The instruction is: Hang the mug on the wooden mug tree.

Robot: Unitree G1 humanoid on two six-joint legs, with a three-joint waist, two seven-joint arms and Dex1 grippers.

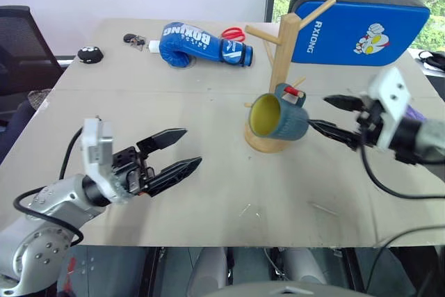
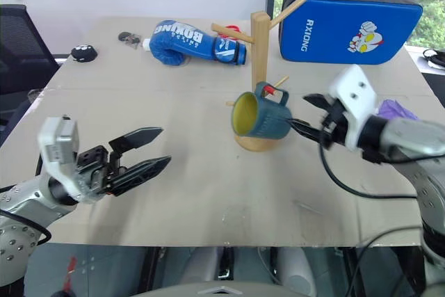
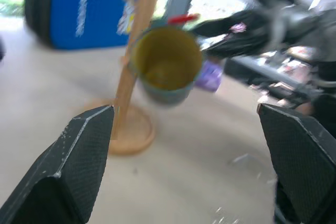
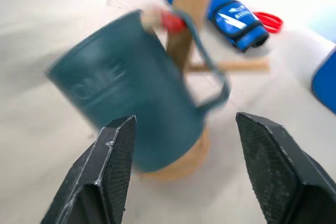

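Mug (image 1: 280,116) looks hung already: its handle is looped over the red-tipped peg (image 1: 295,91) low on the tree (image 1: 281,53), and it dangles tilted with the yellow mouth facing the left edge of the desk (image 1: 208,199). The tree stands a bit right of the middle of the desk, round base right under the mug.

Right tool (image 1: 336,117) is just beside the mug on the side toward the desk's right edge, jaws partly open with nothing between them, not touching it as far as I can tell. So I'd call this the release step, basically done.

Left tool (image 1: 177,149) hangs over the near-left part of the desk, well apart from the tree, jaws wide and also empty.

Next move imo: pull the right tool straight away toward the right edge without clipping the handle or peg, since the mug seems to hang on just that one peg and a nudge could knock it off.
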